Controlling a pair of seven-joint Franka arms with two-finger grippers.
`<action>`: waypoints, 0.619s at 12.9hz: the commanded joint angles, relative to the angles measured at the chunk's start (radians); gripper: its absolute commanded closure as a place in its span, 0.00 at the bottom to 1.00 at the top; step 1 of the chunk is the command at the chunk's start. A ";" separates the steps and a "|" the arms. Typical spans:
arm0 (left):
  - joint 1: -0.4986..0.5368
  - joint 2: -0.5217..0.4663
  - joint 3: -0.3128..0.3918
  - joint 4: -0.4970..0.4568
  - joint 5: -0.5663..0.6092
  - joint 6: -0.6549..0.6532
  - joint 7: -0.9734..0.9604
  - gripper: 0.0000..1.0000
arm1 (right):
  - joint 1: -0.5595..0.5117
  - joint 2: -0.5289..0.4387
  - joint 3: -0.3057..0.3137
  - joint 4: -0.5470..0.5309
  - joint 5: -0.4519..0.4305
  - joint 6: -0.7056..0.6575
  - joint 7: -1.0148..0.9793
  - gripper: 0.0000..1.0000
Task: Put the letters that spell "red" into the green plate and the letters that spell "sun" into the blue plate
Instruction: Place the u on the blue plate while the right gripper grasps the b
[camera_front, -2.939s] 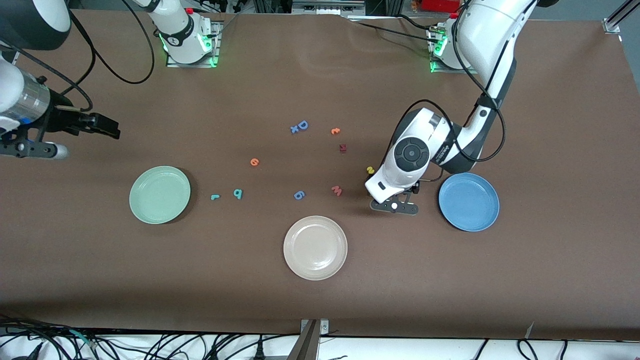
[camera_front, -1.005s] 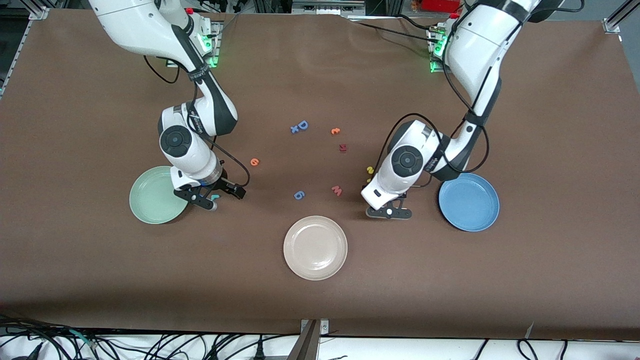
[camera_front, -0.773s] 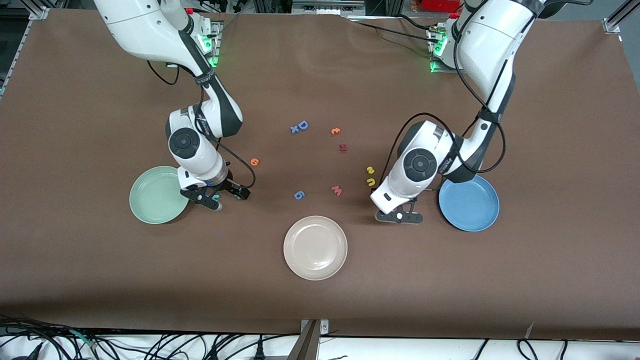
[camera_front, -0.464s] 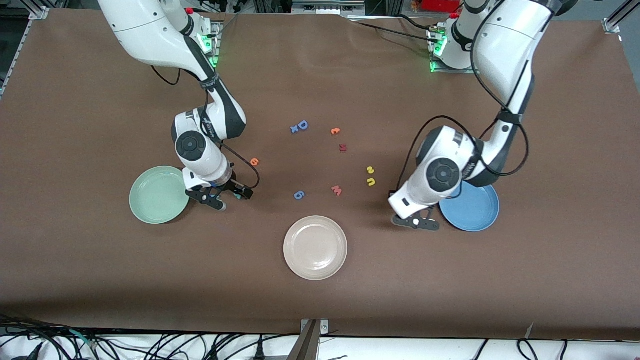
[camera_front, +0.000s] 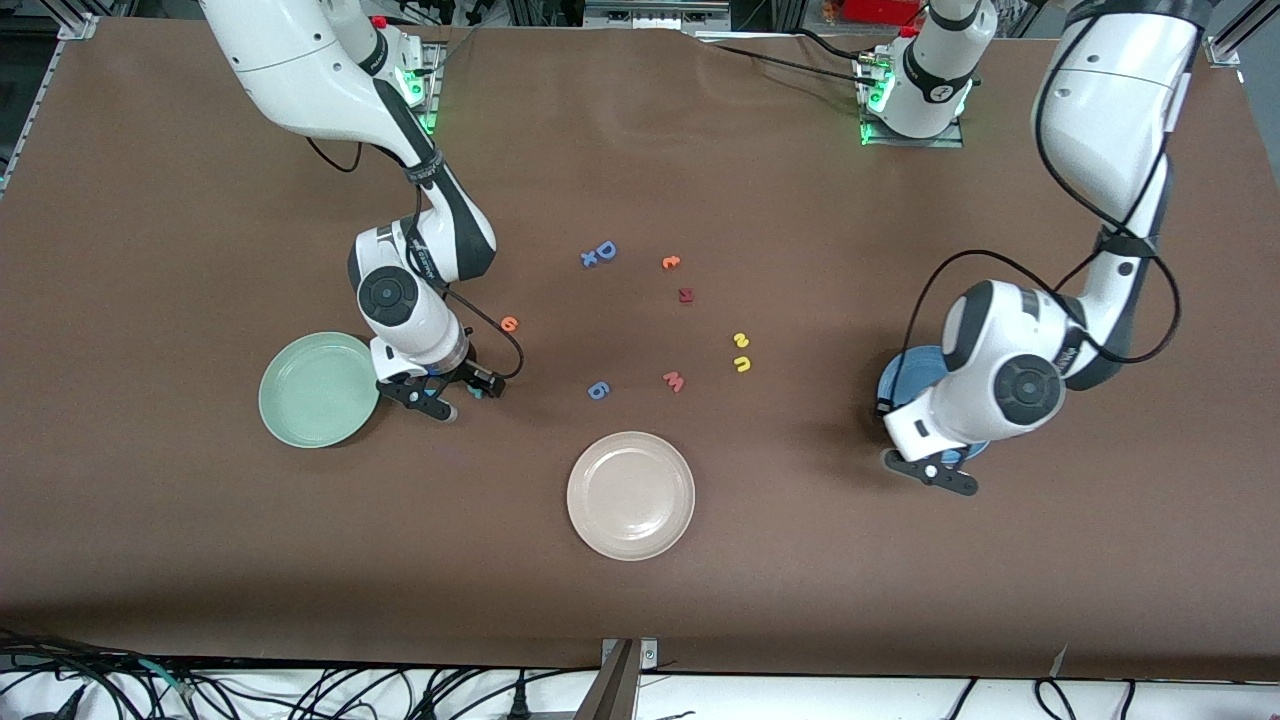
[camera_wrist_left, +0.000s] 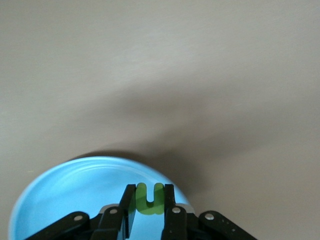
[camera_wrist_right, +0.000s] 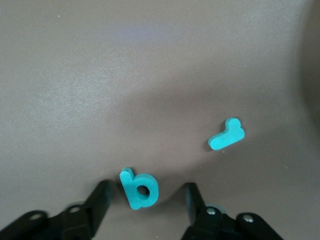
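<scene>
My left gripper (camera_wrist_left: 149, 189) is shut on the green "n" (camera_wrist_left: 150, 206) and holds it over the edge of the blue plate (camera_wrist_left: 65, 200), which the arm half hides in the front view (camera_front: 903, 372). My right gripper (camera_wrist_right: 147, 199) is down at the table beside the green plate (camera_front: 318, 389). It is open, with the teal "d" (camera_wrist_right: 139, 190) lying between its fingers and touching neither. The teal "r" (camera_wrist_right: 226, 135) lies close by. The orange "e" (camera_front: 509, 323) lies farther from the camera. The yellow "s" (camera_front: 740, 340) and "u" (camera_front: 742, 364) lie side by side mid-table.
A cream plate (camera_front: 630, 495) sits nearest the camera at mid-table. A pink "w" (camera_front: 673, 381), a blue round letter (camera_front: 597, 390), blue letters (camera_front: 600, 253), a small orange letter (camera_front: 670, 262) and a dark red piece (camera_front: 685, 295) are scattered in the middle.
The left arm has carried the green letter away from the yellow letters to over the blue plate. The right gripper has come over and down to the table beside the green plate and its fingers have narrowed around the teal "d".
</scene>
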 joint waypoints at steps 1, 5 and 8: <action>0.059 0.006 -0.007 -0.003 -0.022 -0.006 0.126 1.00 | 0.011 0.027 -0.007 0.032 0.008 0.001 0.010 0.66; 0.065 0.026 -0.005 -0.003 -0.021 -0.002 0.148 0.93 | 0.010 0.030 -0.007 0.035 0.007 -0.002 0.003 0.88; 0.071 0.029 -0.007 -0.003 -0.022 -0.002 0.151 0.45 | 0.008 0.021 -0.014 0.107 0.001 -0.126 -0.001 0.88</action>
